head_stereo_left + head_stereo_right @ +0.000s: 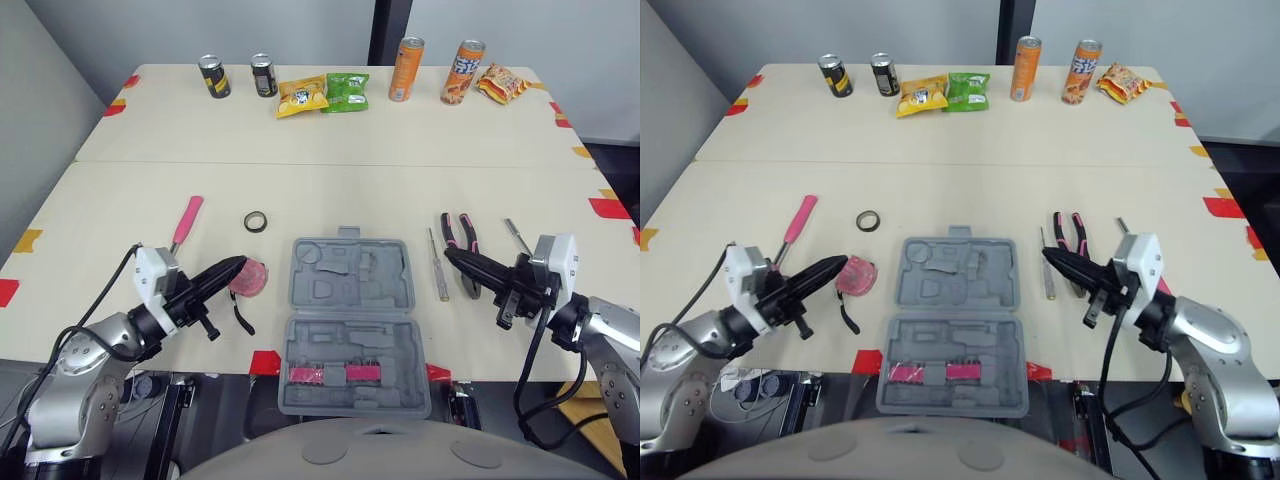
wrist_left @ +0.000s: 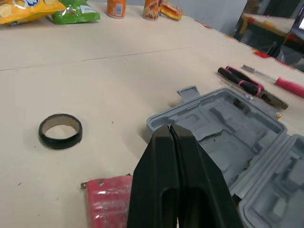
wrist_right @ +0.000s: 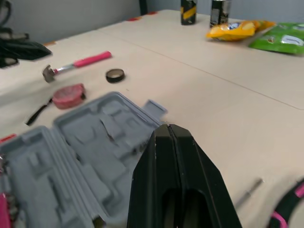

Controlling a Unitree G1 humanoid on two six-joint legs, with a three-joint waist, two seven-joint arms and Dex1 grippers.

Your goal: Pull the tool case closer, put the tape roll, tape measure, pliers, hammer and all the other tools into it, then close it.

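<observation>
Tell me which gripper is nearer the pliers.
Right. The right gripper sits close by the pliers; the left gripper is across the tool case, near the tape measure.

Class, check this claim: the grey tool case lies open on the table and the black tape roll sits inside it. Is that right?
One detail is wrong: the tape roll lies on the bare table, to the left of the tool case, not inside it, as the left eye view shows. The case is open.
</observation>
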